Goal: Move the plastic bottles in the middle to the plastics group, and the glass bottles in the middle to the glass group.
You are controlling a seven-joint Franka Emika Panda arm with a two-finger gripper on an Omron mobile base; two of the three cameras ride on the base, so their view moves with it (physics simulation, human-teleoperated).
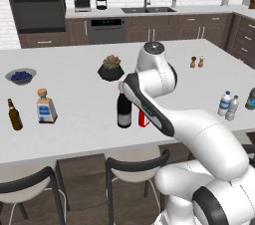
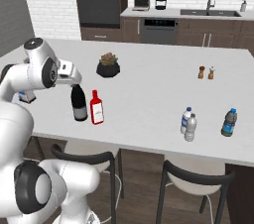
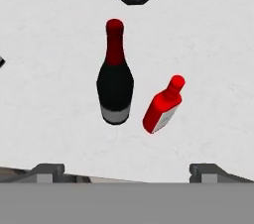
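The tall dark wine bottle (image 1: 124,112) (image 2: 78,103) (image 3: 115,79) with its red foil neck stands upright mid-counter. The slim red bottle (image 2: 96,108) (image 3: 162,106) is close at its right, half hidden by my arm in the left base view. My gripper (image 2: 74,81) (image 3: 127,172) hangs open above the wine bottle's neck, holding nothing. On the right, two clear water bottles (image 1: 228,105) (image 2: 188,123) stand beside a dark blue-green bottle (image 2: 228,122). At the left are the brown beer bottle (image 1: 14,115) and the square corked bottle (image 1: 46,106).
A dark plant pot (image 1: 110,68) (image 2: 108,65) sits just behind the two middle bottles. A bowl of blueberries (image 1: 21,75) is at far left, and two small shakers (image 1: 196,61) at back right. Stools (image 1: 134,169) stand under the counter's near edge.
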